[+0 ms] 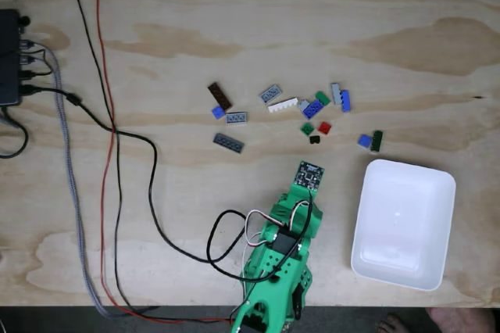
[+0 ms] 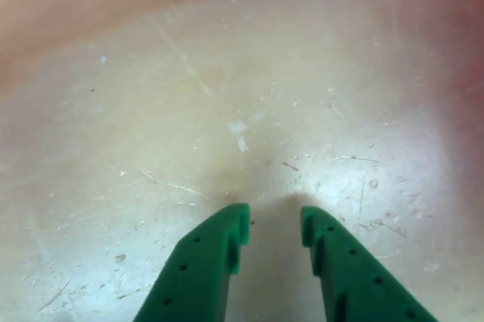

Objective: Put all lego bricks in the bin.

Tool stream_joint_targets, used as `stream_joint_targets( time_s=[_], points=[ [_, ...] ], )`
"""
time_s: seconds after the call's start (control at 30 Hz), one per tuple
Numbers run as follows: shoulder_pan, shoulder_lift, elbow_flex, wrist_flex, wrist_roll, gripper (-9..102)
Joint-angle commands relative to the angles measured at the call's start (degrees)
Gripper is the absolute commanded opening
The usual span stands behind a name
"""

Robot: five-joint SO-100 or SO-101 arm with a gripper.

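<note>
1. Green fingers (image 2: 219, 254) of the gripper (image 2: 274, 224) rise from the bottom edge of the other view, spread with a clear gap between the tips and nothing held between them.
2. Beneath the tips lies a pale, scratched surface, blurred and pinkish toward the picture's edges.
3. From the fixed view, the green arm (image 1: 277, 263) enters at six o'clock and reaches up toward twelve, with a small circuit board (image 1: 309, 175) at its top end and looped wires (image 1: 234, 239) on its back.
4. At roughly four o'clock from that board sits the white bin (image 1: 367, 255), with no bricks in it.
5. Beyond the arm, toward twelve o'clock, the lego bricks (image 1: 228, 141) lie scattered on the plywood table (image 1: 234, 20): a grey plate nearest, then a brown plate (image 1: 219, 96), a white brick (image 1: 283, 105), and red (image 1: 324, 127), green and blue pieces to the right.
6. At nine o'clock, black and red cables (image 1: 109, 114) run down the table from the top edge.
</note>
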Motion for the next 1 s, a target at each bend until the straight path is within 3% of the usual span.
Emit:
stream_joint_targets(
  time_s=[0.0,0.63,0.8,0.97],
  points=[
    [-0.26,0.09,-0.62,1.14,0.18,6],
    [-0.26,0.09,-0.62,1.14,0.18,6],
    [-10.11,0.0,-0.62,1.14,0.79,6],
    [-10.72,-0.7,-0.62,1.41,3.43,6]
  ],
)
